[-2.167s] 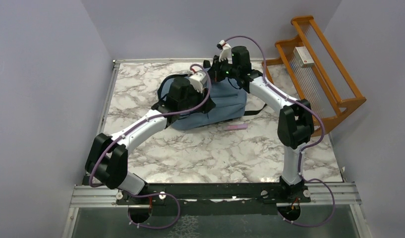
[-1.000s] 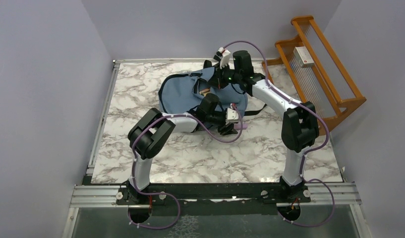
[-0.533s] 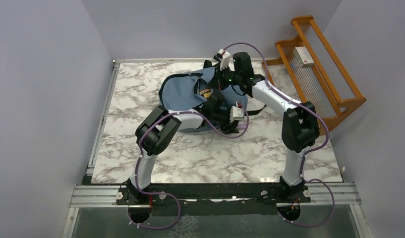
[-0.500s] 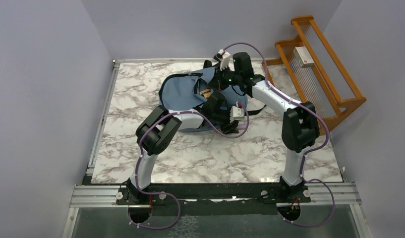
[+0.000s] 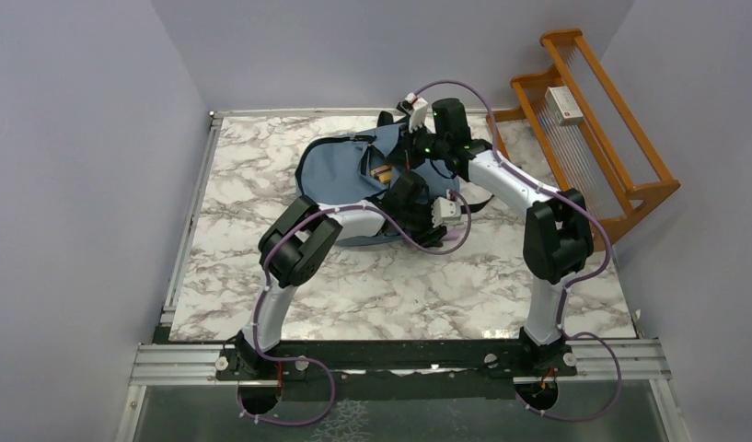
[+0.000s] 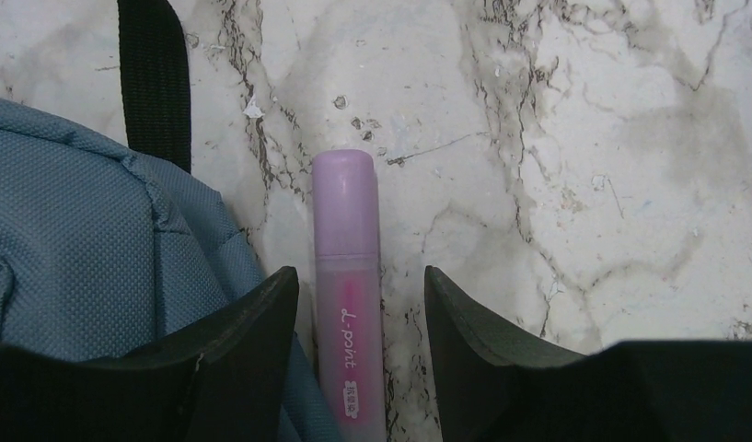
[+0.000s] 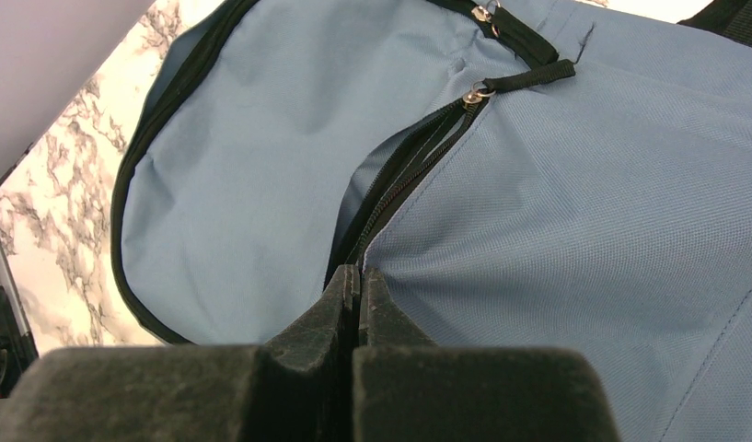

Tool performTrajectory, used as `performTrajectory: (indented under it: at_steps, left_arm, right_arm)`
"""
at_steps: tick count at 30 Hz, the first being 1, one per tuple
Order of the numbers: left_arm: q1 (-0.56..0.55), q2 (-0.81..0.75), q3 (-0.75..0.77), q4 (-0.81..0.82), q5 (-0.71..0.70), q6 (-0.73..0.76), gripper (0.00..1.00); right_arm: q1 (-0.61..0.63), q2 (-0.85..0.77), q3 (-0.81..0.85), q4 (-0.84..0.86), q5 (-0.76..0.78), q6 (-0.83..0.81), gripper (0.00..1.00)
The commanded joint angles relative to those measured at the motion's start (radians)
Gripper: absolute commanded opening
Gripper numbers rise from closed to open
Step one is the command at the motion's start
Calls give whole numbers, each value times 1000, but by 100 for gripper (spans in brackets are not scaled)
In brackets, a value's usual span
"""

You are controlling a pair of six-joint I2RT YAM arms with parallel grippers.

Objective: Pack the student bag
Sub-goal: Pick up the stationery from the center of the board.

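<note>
1. When viewed from the top external camera, the student bag [image 5: 335, 175] lies on the marble table [image 5: 252, 184], towards its far side. It is a soft, rounded slate-blue backpack with dark zipper lines and black straps.
2. Its upper flap stands raised near the middle of the bag, where the right gripper [image 5: 407, 155] meets it. A small tan item shows in the opening; it cannot be identified.
3. The left gripper [image 5: 429, 236] points down at the near right edge of the bag. A wooden rack [image 5: 593, 138] stands well to the right of the bag.
4. In the left wrist view, the left gripper [image 6: 358, 281] has its jaws partly spread, one finger on each side of a pink marker [image 6: 346, 212]. Neither finger visibly clamps it.
5. The marker lies flat on the table just beside the bag's woven blue fabric [image 6: 77, 230]. A black strap [image 6: 154, 74] runs out from the bag beyond it.
6. In the right wrist view, the right gripper [image 7: 358, 276] has its jaws pressed together, pinching the bag's fabric at the edge of an unzipped dark zipper track [image 7: 399, 175].
7. Silver zipper pulls [image 7: 473, 95] sit at the far end of that track. Black piping edges the bag's rounded panel.
</note>
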Motion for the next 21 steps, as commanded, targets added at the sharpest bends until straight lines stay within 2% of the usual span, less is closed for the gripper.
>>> performTrajectory:
  at_steps: [1, 9, 16, 21]
  left_arm:
    - [-19, 25, 22, -82, -78, 50, 54]
    - [-86, -14, -41, -147, -120, 107, 52]
    - [-120, -60, -97, -156, -132, 97, 44]
    - [-128, -98, -144, -172, -152, 99, 42]
  right_arm:
    - [6, -50, -9, 24, -14, 5, 1]
    - [6, -52, -19, 31, -13, 5, 1]
    - [7, -53, -31, 37, -17, 9, 1]
    - [6, -55, -32, 35, -17, 7, 1]
